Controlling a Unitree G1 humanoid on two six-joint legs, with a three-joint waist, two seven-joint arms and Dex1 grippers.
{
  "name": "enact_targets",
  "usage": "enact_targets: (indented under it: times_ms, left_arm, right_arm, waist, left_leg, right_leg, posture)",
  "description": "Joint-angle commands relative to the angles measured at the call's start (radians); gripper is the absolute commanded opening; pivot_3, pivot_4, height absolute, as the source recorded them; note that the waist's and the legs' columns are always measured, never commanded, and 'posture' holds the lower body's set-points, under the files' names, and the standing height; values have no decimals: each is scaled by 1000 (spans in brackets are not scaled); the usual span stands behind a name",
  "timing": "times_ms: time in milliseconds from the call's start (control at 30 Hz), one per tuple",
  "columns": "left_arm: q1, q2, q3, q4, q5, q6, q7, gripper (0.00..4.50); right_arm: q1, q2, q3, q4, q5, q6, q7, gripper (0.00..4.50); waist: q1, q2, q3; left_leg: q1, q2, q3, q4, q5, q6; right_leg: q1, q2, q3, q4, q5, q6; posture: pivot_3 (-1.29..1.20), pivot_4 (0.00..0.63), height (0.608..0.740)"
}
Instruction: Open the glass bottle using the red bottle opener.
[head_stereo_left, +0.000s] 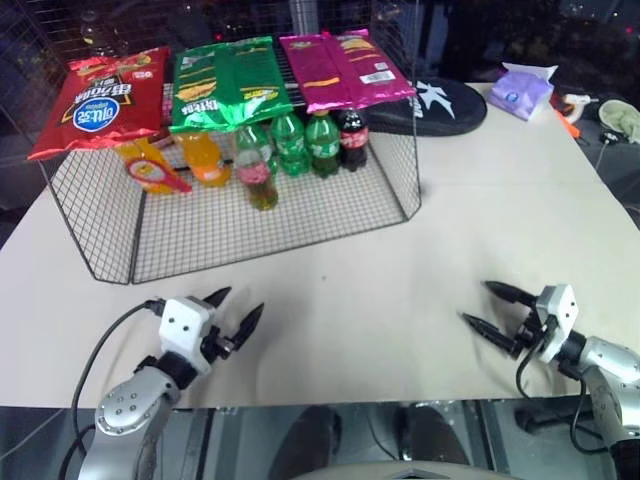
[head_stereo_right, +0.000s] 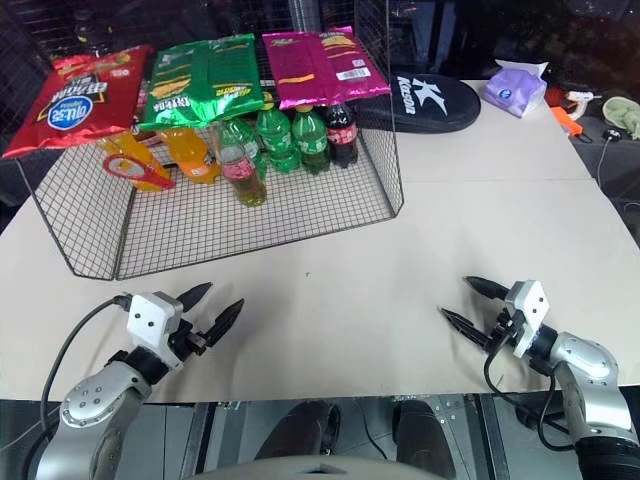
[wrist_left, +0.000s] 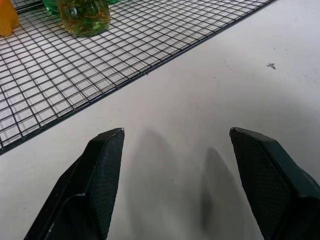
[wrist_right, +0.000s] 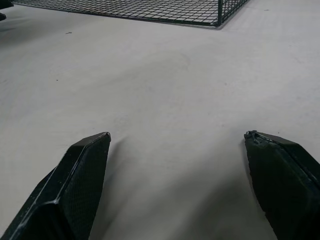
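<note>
**Both grippers empty over the table; bottle and opener in the wire rack**

The left gripper (head_stereo_left: 238, 306) hovered low over the near left part of the beige table (head_stereo_left: 400, 260), fingers spread apart with nothing between them. In the left wrist view the two black fingers (wrist_left: 100, 170) framed bare tabletop, with the rack's mesh floor just ahead. The right gripper (head_stereo_left: 485, 305) was at the near right, pointing toward the table's middle, fingers spread wide and empty; its wrist view showed only table surface between the pads (wrist_right: 80, 175).

The glass bottle (head_stereo_left: 258, 172) stood upright on the floor of the wire rack (head_stereo_left: 250, 235), at the front of the row of drinks, pink-red label round its middle, amber liquid in the lower part. Green soda bottles (head_stereo_left: 305, 142) and a dark cola bottle (head_stereo_left: 352, 137) stood behind and to its right; orange soda bottles (head_stereo_left: 203, 157) were to its left. The red bottle opener (head_stereo_left: 158, 172) lay against the leftmost orange bottle, oval loop visible; how it was supported could not be told.

Three snack bags (head_stereo_left: 225, 82) lay across the rack's top. Both grippers were well apart from the rack's contents.
</note>
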Motion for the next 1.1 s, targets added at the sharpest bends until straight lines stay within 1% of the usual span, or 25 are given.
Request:
enact_targets:
  times_ms: [33,233,800,967,1100]
  left_arm:
    - [16,-1,17,-16,-6,-24,-6,3473]
    - [34,-22,13,-18,-10,-37,-4,3473]
    - [-7,-22,13,25,2,-64,4,3473]
    - [-57,-25,52,33,-23,-60,30,3473]
    - [-134,-20,129,47,-68,-45,74,3473]
  right_arm:
    - [3,-13,-16,15,10,-2,26,4350]
    - [7,-7,-20,0,9,-6,27,4350]
    - [-4,17,-11,-38,15,-8,12,4350]
    - [-27,27,7,-108,41,14,23,4350]
    - [-52,44,45,-235,90,72,20,4350]
  waist:
    - [0,0,0]
    - [2,0,0]
    - [1,0,0]
    - [1,1,1]
    - [1,1,0]
  left_leg:
    - [0,0,0,0,0,0]
    - [0,0,0,0,0,0]
    - [1,0,1,0,0,-1]
    - [1,0,1,0,1,-1]
    - [0,0,1,0,1,-1]
  right_leg:
    - [0,0,0,0,0,0]
    - [0,0,0,0,0,0]
    - [0,0,0,1,0,0]
    - [-1,1,0,1,0,0]
    - [-2,1,-1,2,0,0]
  posture:
    - [0,150,740]
    - [0,150,740]
    - [0,150,740]
    - [0,150,740]
    - [0,150,740]
